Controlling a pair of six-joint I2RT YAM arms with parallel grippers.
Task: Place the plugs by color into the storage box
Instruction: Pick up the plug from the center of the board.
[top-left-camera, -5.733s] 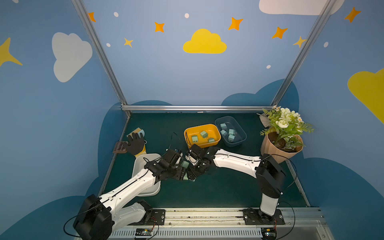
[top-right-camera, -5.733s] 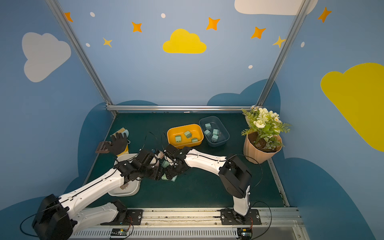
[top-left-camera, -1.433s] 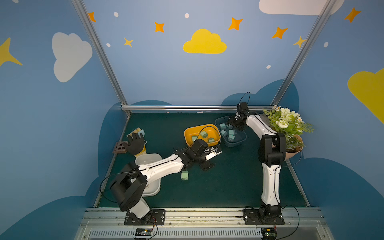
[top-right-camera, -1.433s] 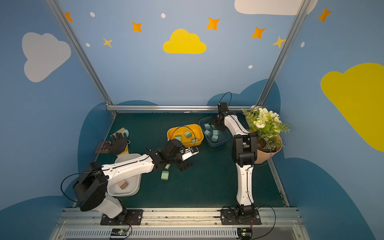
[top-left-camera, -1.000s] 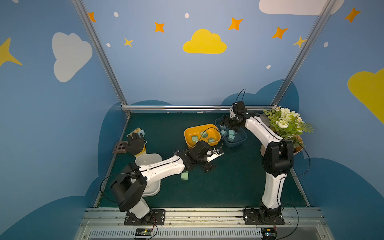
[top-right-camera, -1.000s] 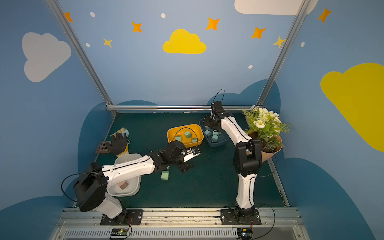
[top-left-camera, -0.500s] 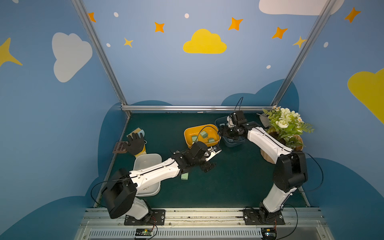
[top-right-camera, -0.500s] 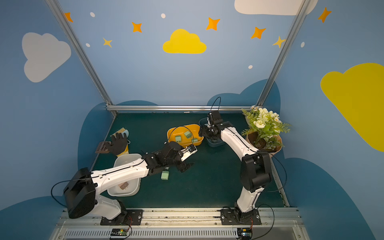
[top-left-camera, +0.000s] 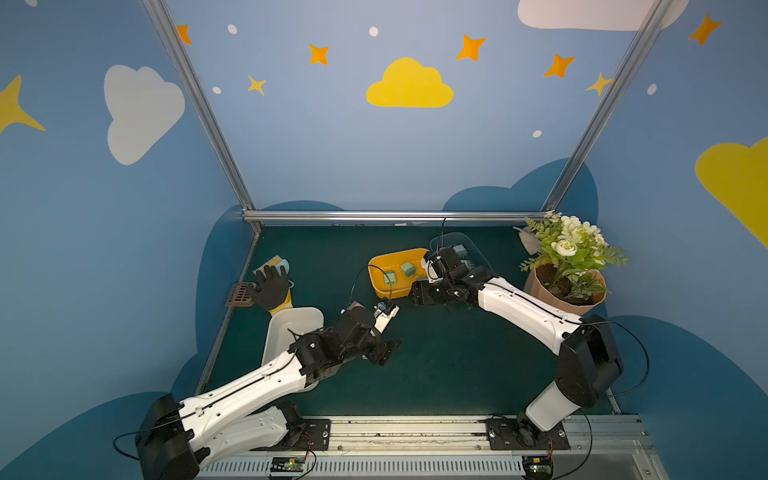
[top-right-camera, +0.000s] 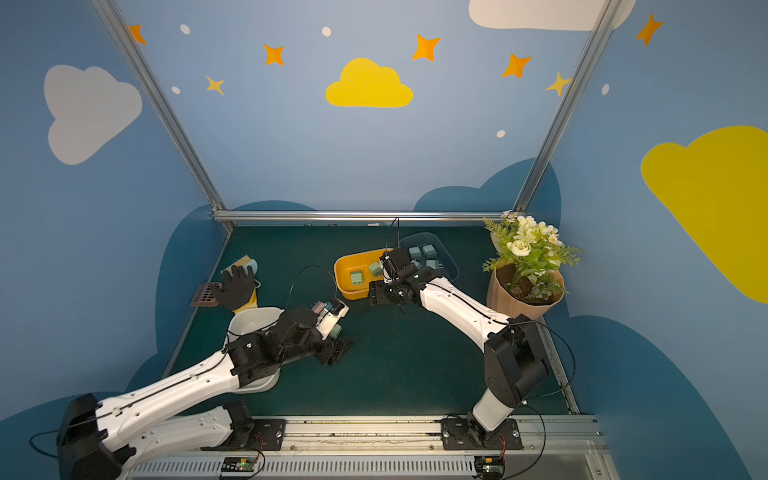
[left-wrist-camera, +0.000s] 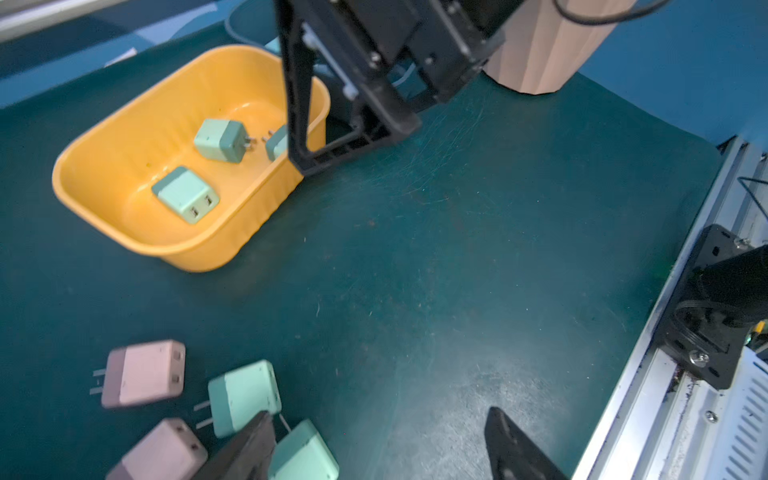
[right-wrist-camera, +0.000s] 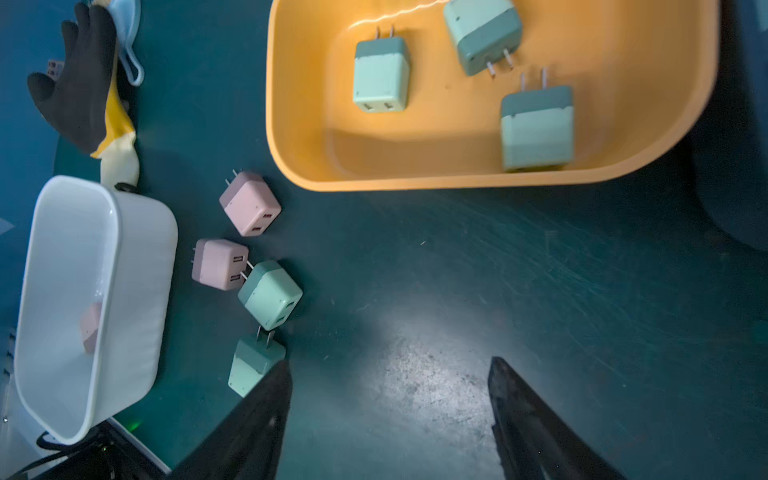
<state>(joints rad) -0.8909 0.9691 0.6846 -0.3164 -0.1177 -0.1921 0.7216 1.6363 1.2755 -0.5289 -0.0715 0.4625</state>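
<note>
Four loose plugs lie on the green mat: two pink (right-wrist-camera: 249, 203) (right-wrist-camera: 220, 264) and two light green (right-wrist-camera: 270, 293) (right-wrist-camera: 253, 365). The yellow storage box (top-left-camera: 376, 266) holds three green plugs (right-wrist-camera: 380, 75). To its right, a dark blue box (top-left-camera: 478, 249) holds teal plugs (top-right-camera: 428, 250). A white box (top-left-camera: 291, 324) holds a pink plug (right-wrist-camera: 91, 328). My left gripper (left-wrist-camera: 380, 415) hangs open and empty just right of the loose green plugs (left-wrist-camera: 243, 397). My right gripper (right-wrist-camera: 390, 363) is open and empty over bare mat in front of the yellow box.
A potted plant (top-left-camera: 561, 282) stands at the back right. A black glove (top-left-camera: 272, 286) and a brown grate piece (top-left-camera: 239, 294) lie at the left edge behind the white box. A metal rail (top-left-camera: 415, 428) runs along the front.
My right gripper has come away from the dark blue box and is now over the mat in front of the yellow box. My left gripper has drawn back towards the loose plugs.
</note>
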